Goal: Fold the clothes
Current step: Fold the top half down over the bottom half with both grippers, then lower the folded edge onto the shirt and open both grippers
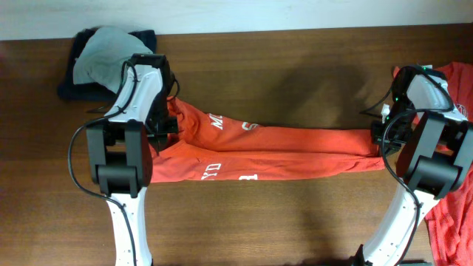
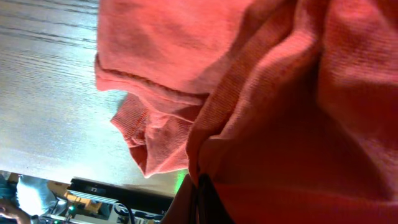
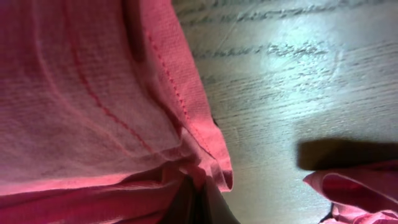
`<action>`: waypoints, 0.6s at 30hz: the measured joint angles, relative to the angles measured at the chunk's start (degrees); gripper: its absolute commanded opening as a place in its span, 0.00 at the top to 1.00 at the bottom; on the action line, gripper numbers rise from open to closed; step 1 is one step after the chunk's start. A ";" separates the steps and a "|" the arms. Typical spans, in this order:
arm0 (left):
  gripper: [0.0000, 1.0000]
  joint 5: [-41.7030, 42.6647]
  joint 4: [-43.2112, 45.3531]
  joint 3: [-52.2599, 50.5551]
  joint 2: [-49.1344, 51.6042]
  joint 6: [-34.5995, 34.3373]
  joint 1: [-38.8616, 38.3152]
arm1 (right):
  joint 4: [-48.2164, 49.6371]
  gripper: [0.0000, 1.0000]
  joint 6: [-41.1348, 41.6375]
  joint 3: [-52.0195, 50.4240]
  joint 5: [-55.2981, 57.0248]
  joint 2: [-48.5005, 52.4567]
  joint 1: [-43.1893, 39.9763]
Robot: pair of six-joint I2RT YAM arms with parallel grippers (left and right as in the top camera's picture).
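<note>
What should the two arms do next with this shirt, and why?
Probably open both grippers to let go of the orange-red T-shirt on the table: it is stretched, bunched lengthwise, between the left gripper and right gripper, not yet spread flat.

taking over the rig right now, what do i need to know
Left end effector: shut on the left end of the stretched shirt.
Right end effector: shut on its right end.
The shirt spans the table as a long narrow band, white print showing. A second orange-red shirt lies crumpled at the right edge; a grey and dark pile sits far left.
Done: no finished fold.
Left: fold this shirt, then the second.
</note>
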 measured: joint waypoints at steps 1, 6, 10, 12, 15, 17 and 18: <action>0.99 0.00 0.00 0.00 0.00 0.00 -0.13 | 0.09 0.96 0.04 0.00 -0.02 0.00 0.00; 0.91 0.00 0.00 0.00 0.00 0.00 -0.20 | 0.22 0.96 0.13 0.00 -0.02 0.00 0.00; 0.63 -0.02 0.00 0.00 0.00 -0.15 -0.13 | 0.15 0.68 0.20 0.00 0.04 0.00 0.00; 0.56 0.24 -0.04 -0.02 0.00 0.28 -0.13 | -0.48 0.57 0.35 0.00 0.28 0.00 0.00; 0.55 0.85 -0.15 -0.09 0.00 0.90 -0.13 | -3.52 0.41 0.85 0.72 0.13 0.00 -0.07; 0.55 1.18 -0.15 -0.09 0.00 1.03 -0.13 | -5.90 0.35 0.55 3.32 -1.22 0.00 -0.11; 0.55 1.42 -0.17 0.17 0.00 1.09 -0.13 | -7.02 0.33 0.04 5.40 -2.32 0.00 -0.11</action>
